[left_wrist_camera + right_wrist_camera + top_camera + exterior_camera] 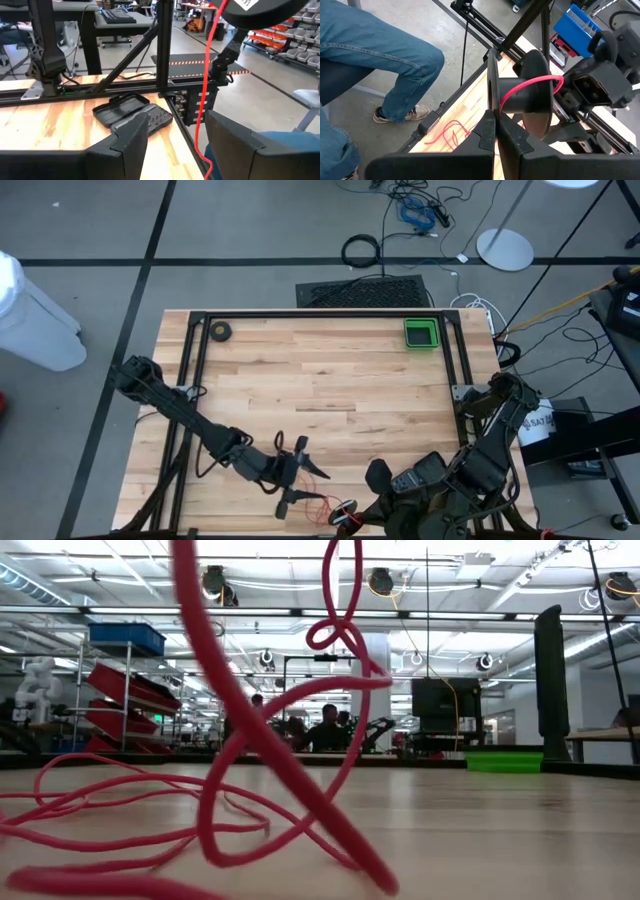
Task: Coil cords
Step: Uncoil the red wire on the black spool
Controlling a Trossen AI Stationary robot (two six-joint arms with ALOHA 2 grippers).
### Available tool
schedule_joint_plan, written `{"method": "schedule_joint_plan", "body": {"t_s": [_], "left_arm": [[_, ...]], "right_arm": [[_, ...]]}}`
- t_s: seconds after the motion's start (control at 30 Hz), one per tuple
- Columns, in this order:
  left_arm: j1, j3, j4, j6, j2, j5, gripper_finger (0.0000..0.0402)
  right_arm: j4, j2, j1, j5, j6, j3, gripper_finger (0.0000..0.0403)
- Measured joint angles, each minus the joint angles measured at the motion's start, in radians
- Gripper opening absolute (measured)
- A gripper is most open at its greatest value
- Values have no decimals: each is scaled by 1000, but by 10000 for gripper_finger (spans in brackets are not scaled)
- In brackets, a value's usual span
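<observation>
My right fingers (496, 131) are together, clamped on the rim of a black plastic spool (522, 92) wound with one turn of thin red cord (318, 505). The spool hangs over the near edge of the pale wooden table (330, 380). Loose red cord lies in tangled loops on the table just below, between both arms. My left fingers (297, 470) stand apart, empty, just beside those loops. The left arm appears nearer the slack. The spool's axis runs across my right fingers.
</observation>
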Motion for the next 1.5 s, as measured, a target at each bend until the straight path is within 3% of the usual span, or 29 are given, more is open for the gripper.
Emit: {"method": "schedule_joint_plan", "body": {"t_s": [0.27, 0.83, 1.2, 1.5], "left_arm": [[0, 0, 48, 0, 1, 59, 203], [14, 0, 113, 10, 34, 78, 202], [16, 0, 111, 61, 34, 78, 134], [19, 0, 111, 53, 34, 91, 130]], "right_arm": [[0, 0, 0, 0, 0, 0, 0], [2, 0, 0, 0, -1, 0, 0], [1, 0, 0, 0, -1, 0, 0], [1, 0, 0, 0, -1, 0, 0]]}}
